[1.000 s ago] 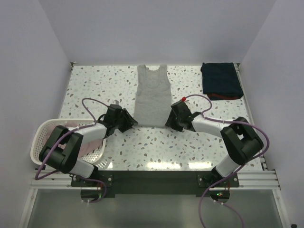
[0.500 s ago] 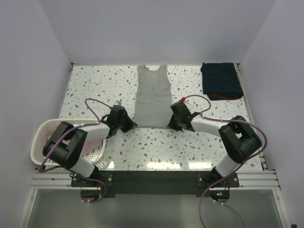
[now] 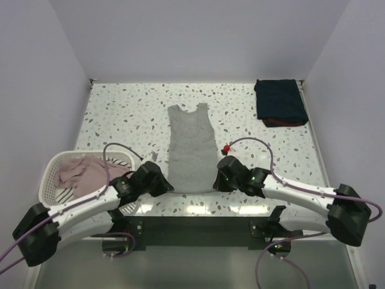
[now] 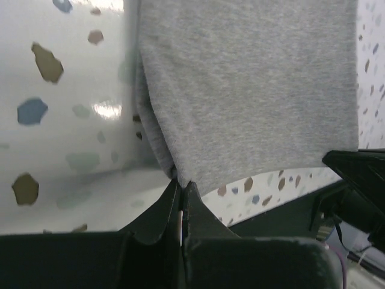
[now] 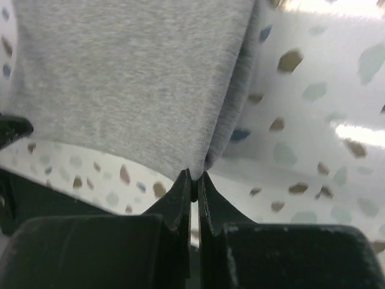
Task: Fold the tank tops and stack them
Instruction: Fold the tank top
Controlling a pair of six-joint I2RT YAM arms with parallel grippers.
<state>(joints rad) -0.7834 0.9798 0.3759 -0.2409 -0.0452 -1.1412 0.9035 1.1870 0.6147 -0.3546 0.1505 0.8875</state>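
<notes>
Gripping the grey tank top (image 3: 190,144), flat on the table (image 3: 120,114), by both hem corners with left gripper (image 4: 181,191) and right gripper (image 5: 192,180) clamped tight. Starts the fold; likely needs both corners lifted together toward the straps.

Glossy speckled terrazzo tabletop (image 3: 120,114) between plain pale lilac walls (image 3: 198,36).

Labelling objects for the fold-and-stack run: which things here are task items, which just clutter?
Job: grey tank top, bottom corners pinched by left gripper and right gripper; folded navy tank top; pinkish tops.
Lying about: white basket holding the pinkish tops; speckled table.
</notes>
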